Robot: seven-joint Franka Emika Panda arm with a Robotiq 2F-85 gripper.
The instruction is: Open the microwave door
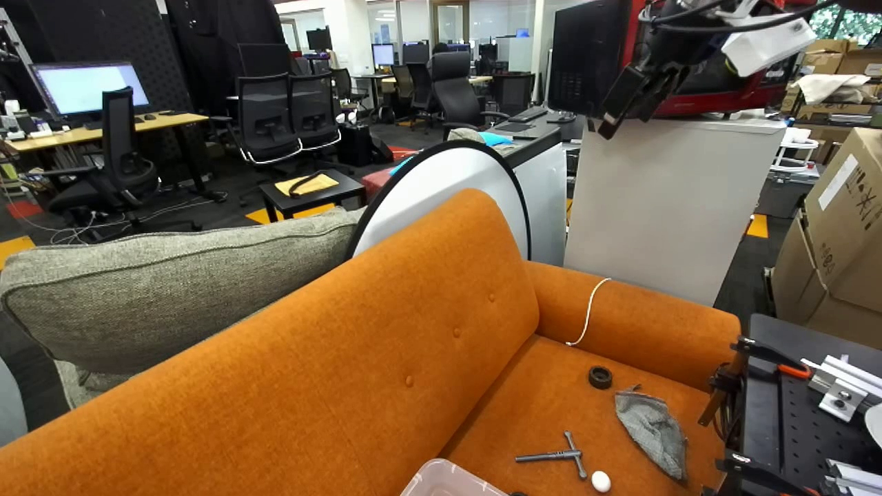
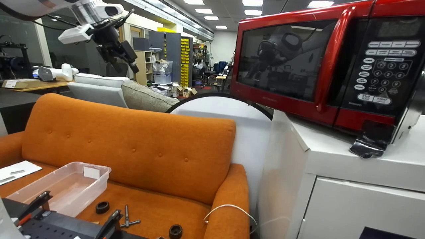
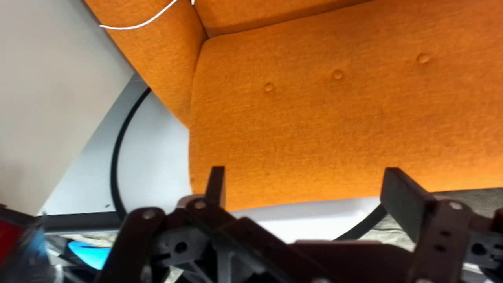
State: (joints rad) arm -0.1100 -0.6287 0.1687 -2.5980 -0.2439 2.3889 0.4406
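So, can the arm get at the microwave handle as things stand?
Probably yes: the hand is open and holds nothing, and nothing visible blocks the handle on the shut door. The hand hangs apart from it, so must move across first.

In an exterior view, the black two-fingered gripper (image 1: 628, 116) partly hides the boxy red microwave (image 1: 703, 105) beyond the orange fabric sofa (image 1: 344, 337). The sofa is cropped.

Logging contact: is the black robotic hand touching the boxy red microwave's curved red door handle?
Apart. In an exterior view, a wide gap shows between the black robotic hand and the boxy red microwave that bears the curved red door handle.
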